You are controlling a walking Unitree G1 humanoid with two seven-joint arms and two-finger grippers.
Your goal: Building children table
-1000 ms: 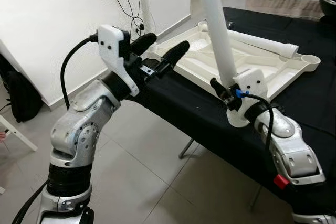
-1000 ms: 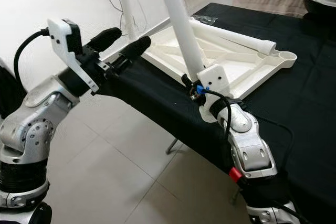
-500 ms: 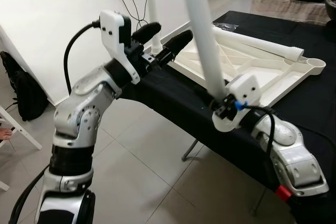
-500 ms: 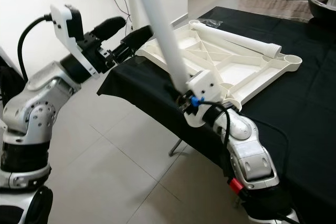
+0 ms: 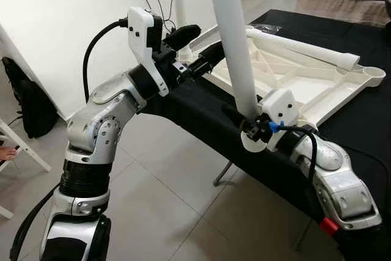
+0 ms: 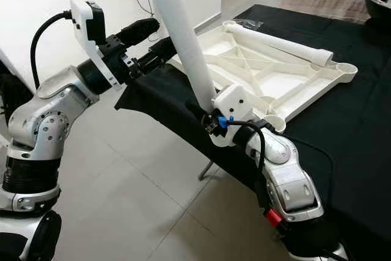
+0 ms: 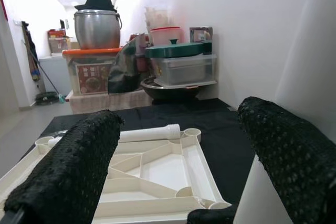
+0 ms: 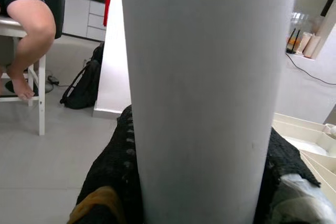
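A white plastic table top (image 5: 293, 84) lies upside down on a table draped in black cloth (image 5: 201, 114). One loose white leg (image 5: 305, 47) rests across it. My right gripper (image 5: 247, 128) is shut on the lower end of another white leg (image 5: 232, 41), which stands nearly upright over the table's near edge, just in front of the table top. This leg (image 8: 205, 93) is pressed between the black fingers (image 8: 115, 182). My left gripper (image 5: 197, 42) is open at the table top's left corner, holding nothing. Its fingers (image 7: 68, 171) frame the ribbed underside (image 7: 157, 171).
A person sits on a white chair (image 8: 21, 30) off to my left, with a black backpack (image 5: 24, 108) on the floor by the wall. Pots and storage boxes (image 7: 100, 24) stand past the table's far end. Tiled floor (image 5: 171, 200) lies below the near edge.
The right gripper has carried the upright leg off the table top toward the table's near edge. The left gripper stays open by the corner. The camera has shifted.
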